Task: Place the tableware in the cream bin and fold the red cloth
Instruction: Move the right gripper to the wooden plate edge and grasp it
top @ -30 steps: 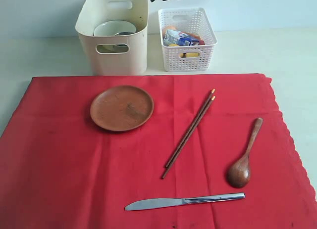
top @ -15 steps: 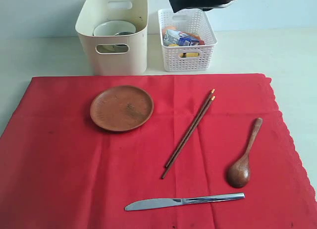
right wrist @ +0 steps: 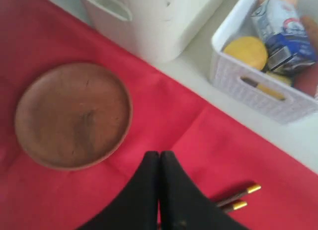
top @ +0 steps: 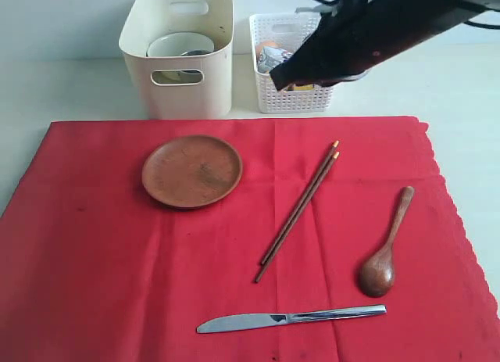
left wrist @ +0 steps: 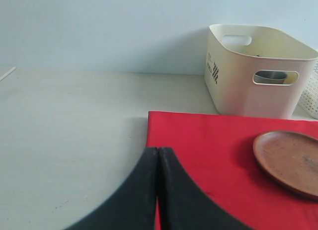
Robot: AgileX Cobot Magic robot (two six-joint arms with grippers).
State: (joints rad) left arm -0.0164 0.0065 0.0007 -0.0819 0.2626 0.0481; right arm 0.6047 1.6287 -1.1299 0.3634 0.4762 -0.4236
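The red cloth (top: 250, 245) lies flat and carries the brown plate (top: 192, 170), the chopsticks (top: 298, 211), the wooden spoon (top: 383, 256) and the silver knife (top: 289, 319). Behind it the cream bin (top: 180, 53) holds the pale bowl (top: 178, 44). My right gripper (top: 275, 84) hangs shut and empty in front of the white basket, above the cloth's far edge; its wrist view shows the gripper (right wrist: 159, 154) between the plate (right wrist: 72, 115) and the chopstick tips (right wrist: 243, 197). My left gripper (left wrist: 158, 150) is shut and empty over the red cloth's edge (left wrist: 208, 155), outside the exterior view.
A white lattice basket (top: 269, 96) with a blue-white carton (right wrist: 283, 34) and yellow food pieces stands right of the cream bin. The pale tabletop (top: 461, 88) surrounds the cloth. The cloth's scalloped edge (top: 457, 221) runs down the right side.
The right arm has swung down and forward from the top edge of the exterior view and now hangs in front of the white basket. Nothing on the cloth has moved.
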